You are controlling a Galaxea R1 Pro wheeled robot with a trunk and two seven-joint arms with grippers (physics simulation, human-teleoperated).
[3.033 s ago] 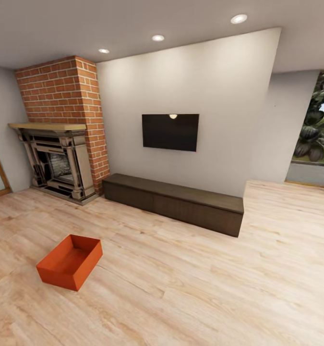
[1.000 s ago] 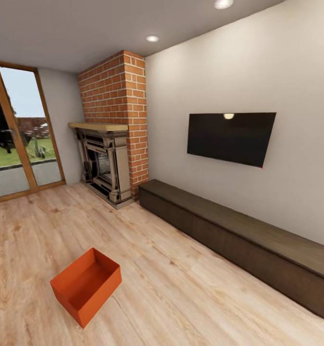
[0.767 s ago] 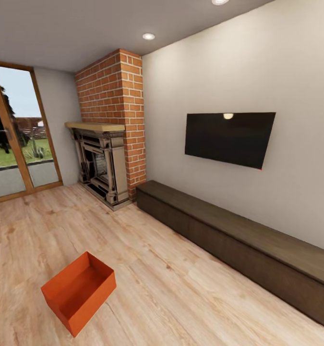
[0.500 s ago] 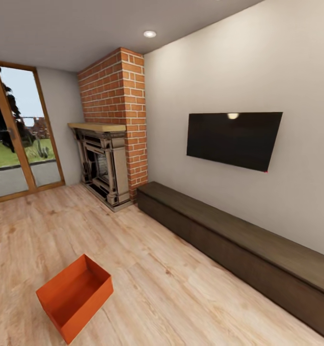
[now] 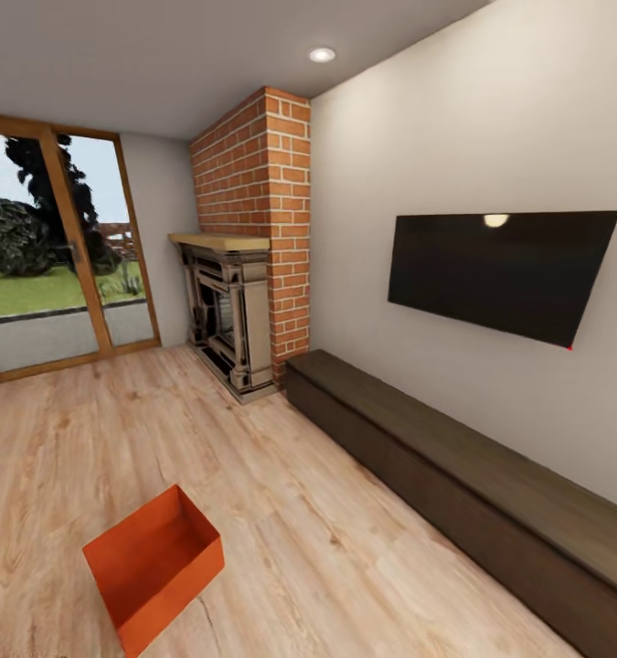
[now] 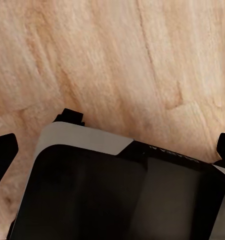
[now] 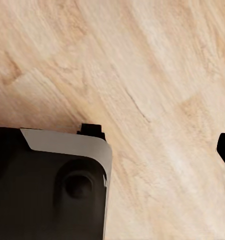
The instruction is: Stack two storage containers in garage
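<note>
Bin (image 5: pixel 154 568): I see one orange-red bin, open side up and empty, on the wood floor (image 5: pixel 326 548) in the head view, well out from the fireplace (image 5: pixel 228 322).
Fireplace: red brick chimney (image 5: pixel 258 210) over a beige-grey surround, set against the far wall.
Cabinet (image 5: pixel 454 475): long, low and dark, starting just beside the fireplace and running along the wall under the TV (image 5: pixel 500 271).
Doors (image 5: pixel 57 256): glazed, wood-framed, on the other side of the fireplace from the cabinet; grass and trees outside.
Left jaws: I cannot tell their state; the left wrist view shows dark robot housing (image 6: pixel 117 195) over planks.
Right jaws: I cannot tell either; the right wrist view shows similar housing (image 7: pixel 47 185) above floor.
</note>
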